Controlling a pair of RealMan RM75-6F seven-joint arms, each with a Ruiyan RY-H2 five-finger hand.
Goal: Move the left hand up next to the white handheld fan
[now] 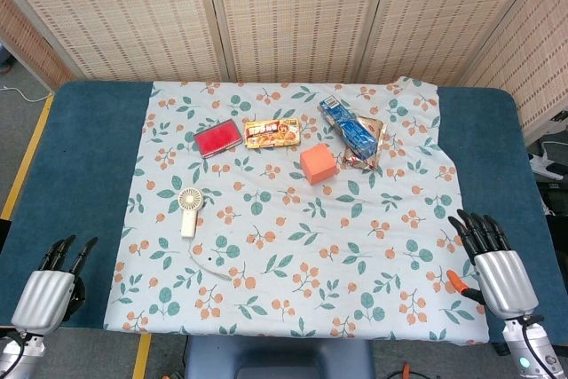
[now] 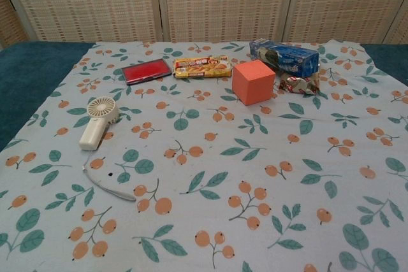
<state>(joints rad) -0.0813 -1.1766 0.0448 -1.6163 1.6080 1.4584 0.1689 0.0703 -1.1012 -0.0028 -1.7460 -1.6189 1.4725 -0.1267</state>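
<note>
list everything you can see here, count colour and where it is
white handheld fan: 1, white, lying flat on the left part of the cloth, a thin strap trailing from its handle toward the near edge
red flat case: 1, red, far left of the row of items, beyond the fan
snack packet: 1, orange and yellow, right of the red case
cube: 1, orange, near the cloth's middle, right of the packet
blue box: 1, blue, far right of the row, lying on a crinkled wrapper
crinkled wrapper: 1, brownish, under the blue box
floral cloth: 1, white with orange and green print, covering the table
table: 1, dark blue
left hand: 1, silver with black fingers, near left corner, holding nothing
right hand: 1, silver with black fingers, near right corner, holding nothing
</note>
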